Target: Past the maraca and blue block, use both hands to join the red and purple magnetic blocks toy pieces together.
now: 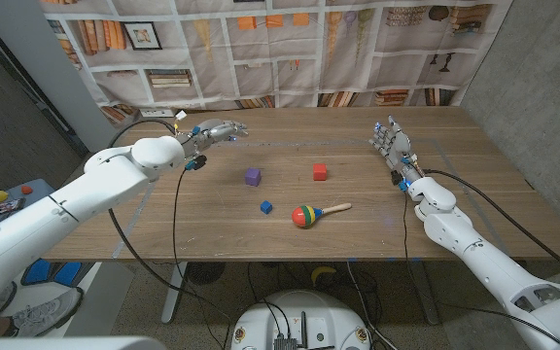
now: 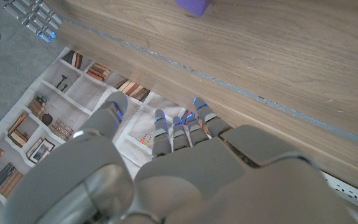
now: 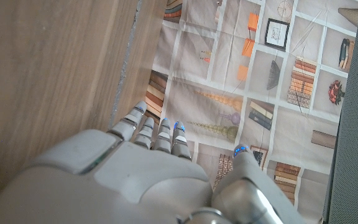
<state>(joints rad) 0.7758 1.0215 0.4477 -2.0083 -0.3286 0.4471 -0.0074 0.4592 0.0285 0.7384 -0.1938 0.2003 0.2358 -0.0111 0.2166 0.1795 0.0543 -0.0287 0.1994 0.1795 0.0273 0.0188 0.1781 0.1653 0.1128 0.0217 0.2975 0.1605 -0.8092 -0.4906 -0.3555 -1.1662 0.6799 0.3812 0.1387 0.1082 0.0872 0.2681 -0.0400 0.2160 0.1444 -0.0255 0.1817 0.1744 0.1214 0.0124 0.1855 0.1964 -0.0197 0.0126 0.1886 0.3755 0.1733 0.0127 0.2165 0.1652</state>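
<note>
A small red block [image 1: 320, 172] sits near the middle of a wooden counter [image 1: 436, 219], with a purple block [image 1: 252, 176] of like size level with it to the robot's left, the two well apart. Nearer the robot than the red block lie a smaller blue block [image 1: 266, 207] and a striped maraca [image 1: 316, 213] on its side. The left hand [image 1: 214, 132] hovers beyond the purple block and the right hand [image 1: 393, 146] right of the red block, both with fingers spread, holding nothing.
</note>
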